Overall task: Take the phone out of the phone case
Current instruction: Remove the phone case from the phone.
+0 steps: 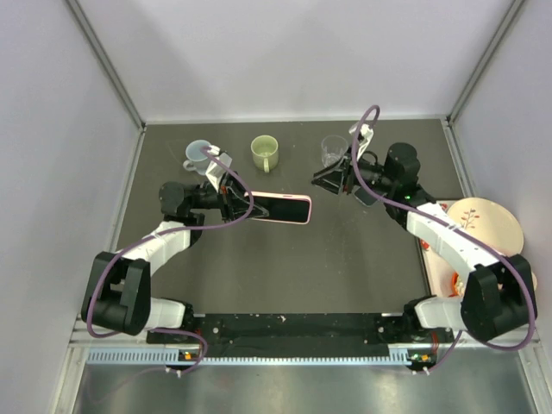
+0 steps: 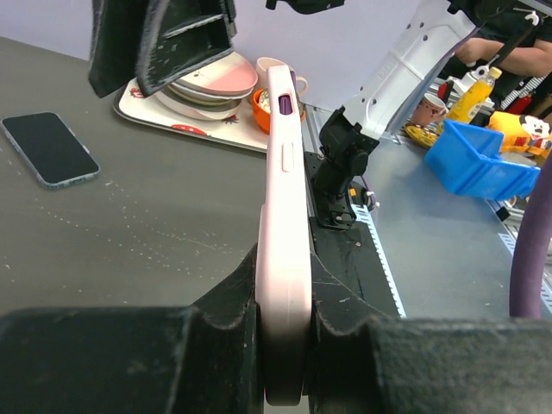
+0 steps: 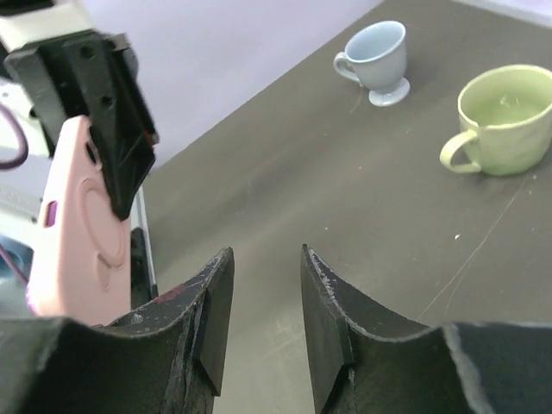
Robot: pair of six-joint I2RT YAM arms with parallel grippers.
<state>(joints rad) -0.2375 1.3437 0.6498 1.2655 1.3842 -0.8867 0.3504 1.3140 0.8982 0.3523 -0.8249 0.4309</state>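
Observation:
My left gripper [image 1: 246,207] is shut on one end of the pink phone case [image 1: 283,209], holding it above the middle of the table. In the left wrist view the pink case [image 2: 283,216] stands edge-on between the jaws of this gripper [image 2: 285,297]. The dark phone [image 2: 49,148] lies flat on the table apart from the case, below my right gripper; from above the phone [image 1: 365,197] shows partly under the right arm. My right gripper [image 1: 329,179] hovers just right of the case's free end. Its jaws [image 3: 263,259] are open and hold nothing. The case's back [image 3: 79,233] shows to their left.
A blue cup [image 1: 198,153], a green mug [image 1: 265,151] and a clear glass [image 1: 333,149] stand along the back of the table. A tray with stacked plates [image 1: 485,226] sits at the right edge. Side walls enclose the table.

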